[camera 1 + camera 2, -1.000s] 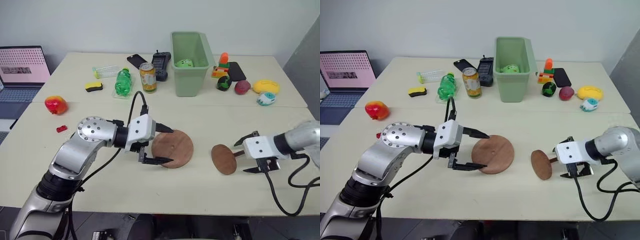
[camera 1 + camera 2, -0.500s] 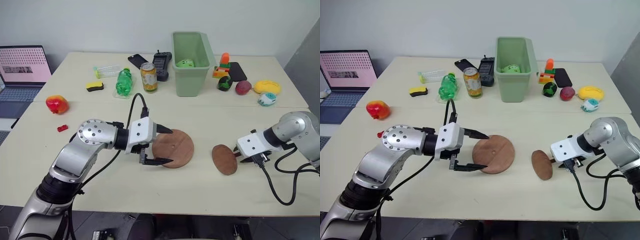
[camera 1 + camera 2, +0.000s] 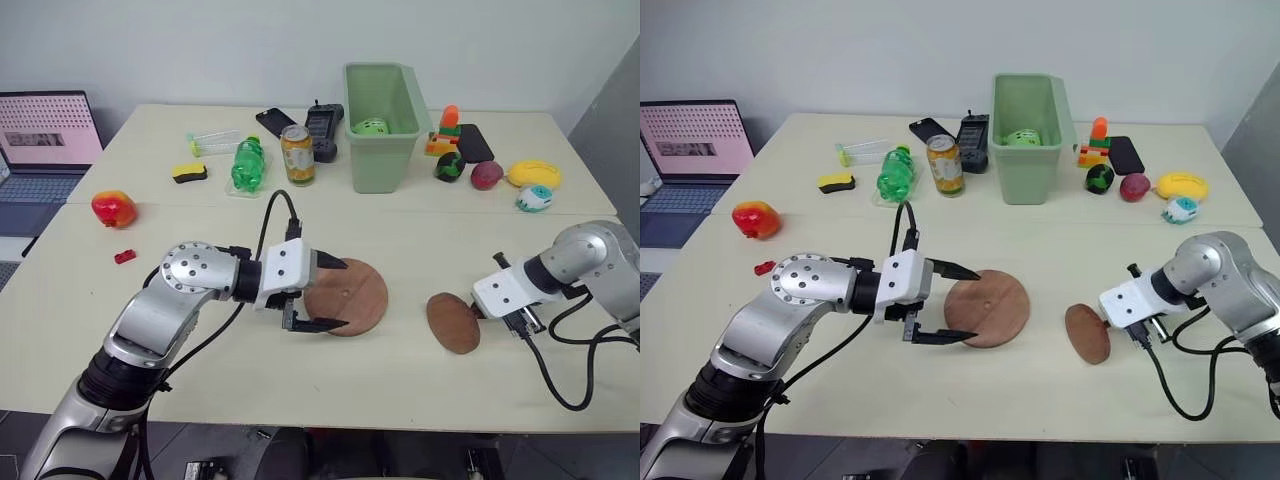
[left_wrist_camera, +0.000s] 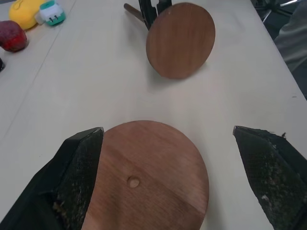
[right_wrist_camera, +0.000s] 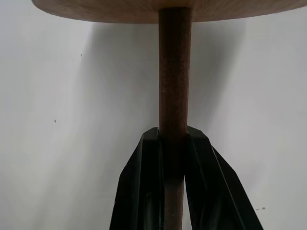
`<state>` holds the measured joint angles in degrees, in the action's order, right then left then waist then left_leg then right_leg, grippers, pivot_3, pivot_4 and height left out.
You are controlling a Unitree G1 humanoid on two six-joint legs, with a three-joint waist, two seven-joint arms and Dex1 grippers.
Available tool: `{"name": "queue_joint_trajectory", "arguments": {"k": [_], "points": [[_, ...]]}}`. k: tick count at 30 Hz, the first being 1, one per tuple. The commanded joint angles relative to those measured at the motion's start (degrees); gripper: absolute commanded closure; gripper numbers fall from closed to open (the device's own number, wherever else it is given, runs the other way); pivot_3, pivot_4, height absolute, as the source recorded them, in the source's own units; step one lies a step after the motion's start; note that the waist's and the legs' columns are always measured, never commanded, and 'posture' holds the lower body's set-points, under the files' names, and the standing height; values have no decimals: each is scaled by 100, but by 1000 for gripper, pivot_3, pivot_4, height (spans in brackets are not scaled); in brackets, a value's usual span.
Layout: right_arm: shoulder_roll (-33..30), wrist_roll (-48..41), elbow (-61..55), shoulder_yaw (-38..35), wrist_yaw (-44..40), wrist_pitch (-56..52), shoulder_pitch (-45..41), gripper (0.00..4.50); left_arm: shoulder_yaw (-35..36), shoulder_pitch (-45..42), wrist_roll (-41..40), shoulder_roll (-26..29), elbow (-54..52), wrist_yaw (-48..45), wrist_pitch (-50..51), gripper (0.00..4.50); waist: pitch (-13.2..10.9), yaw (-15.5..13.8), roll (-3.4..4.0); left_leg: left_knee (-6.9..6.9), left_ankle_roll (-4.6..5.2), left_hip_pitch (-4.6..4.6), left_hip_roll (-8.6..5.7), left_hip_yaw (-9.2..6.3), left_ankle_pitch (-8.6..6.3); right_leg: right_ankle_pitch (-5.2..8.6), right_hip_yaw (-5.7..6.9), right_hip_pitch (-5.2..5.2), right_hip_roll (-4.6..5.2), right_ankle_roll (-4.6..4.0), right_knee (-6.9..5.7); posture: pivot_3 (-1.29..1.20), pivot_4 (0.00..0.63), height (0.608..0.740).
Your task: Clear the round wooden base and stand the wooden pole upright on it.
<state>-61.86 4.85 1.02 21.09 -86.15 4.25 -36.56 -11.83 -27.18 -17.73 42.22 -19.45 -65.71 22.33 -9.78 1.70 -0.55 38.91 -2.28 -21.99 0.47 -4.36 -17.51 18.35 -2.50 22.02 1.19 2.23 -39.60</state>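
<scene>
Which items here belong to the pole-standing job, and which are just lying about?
In the job: round wooden base; wooden pole, clamped in the right hand.

Lying about: green bin; soda can; green bottle; laptop; red fruit.

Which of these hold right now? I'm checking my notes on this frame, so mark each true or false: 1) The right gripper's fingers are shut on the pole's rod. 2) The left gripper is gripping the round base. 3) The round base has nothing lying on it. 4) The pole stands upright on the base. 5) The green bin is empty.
1) True: the right gripper is shut on the wooden pole.
2) False: the left gripper is open, its fingers standing either side of the round wooden base.
3) True.
4) False: the pole lies with its disc on the table, apart from the base.
5) False: the green bin holds a green object.
</scene>
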Motion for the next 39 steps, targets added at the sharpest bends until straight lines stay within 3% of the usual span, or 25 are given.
{"name": "queue_joint_trajectory", "arguments": {"k": [1, 8, 13, 16, 21, 28, 39], "points": [[-96, -796, -577, -827, -89, -932, -312, 4264, 547, 48, -29, 266, 153, 136, 0, 0, 0, 10, 0, 0, 0, 0, 2, 0, 0, 0, -2, 3, 2, 0, -3, 0, 150, 740], [633, -2708, -1748, -2257, 1147, -3876, -219, 4264, 1140, 208, 38, 720, 605, 273, -86, 0, 0, -3, 0, -3, 1, -1, 9, -8, -1, 0, 6, 3, 3, -1, -6, 0, 150, 740], [2206, -3842, -2647, -3155, 3084, -5062, -101, 4265, 1365, 421, -55, 813, 645, 291, -39, 0, 0, -3, 0, -2, 1, -5, 9, -9, -1, 0, 7, 5, 2, -1, -13, 0, 150, 740], [3005, -4031, -3173, -3216, 4044, -5128, 21, 4265, 1485, 630, -155, 876, 561, 236, 50, 0, 0, 3, 1, -3, 1, -13, 2, -4, 0, 1, 1, 21, 2, -1, -23, 0, 150, 740], [3806, -4120, -3539, -3123, 4918, -4888, 194, 4265, 1537, 716, -152, 945, 591, 210, 41, 0, -1, -2, 2, -2, 0, -15, 5, -8, 0, 1, 6, 25, 1, -1, -29, 0, 150, 740], [4294, -3845, -3815, -2296, 5088, -4153, 884, 4265, 1335, 820, -43, 1030, 479, 43, -26, 0, -1, 16, 3, -3, 1, -13, 6, -6, 0, 1, 5, 26, -5, -1, -31, 0, 150, 740], [4778, -3412, -3163, -1576, 5235, -3375, 940, 4265, 1011, 786, 218, 1046, 488, -116, -296, 0, -2, 24, 4, -4, 0, -8, 7, -5, 0, 1, 4, 26, -13, -1, -34, 0, 150, 740]]}}
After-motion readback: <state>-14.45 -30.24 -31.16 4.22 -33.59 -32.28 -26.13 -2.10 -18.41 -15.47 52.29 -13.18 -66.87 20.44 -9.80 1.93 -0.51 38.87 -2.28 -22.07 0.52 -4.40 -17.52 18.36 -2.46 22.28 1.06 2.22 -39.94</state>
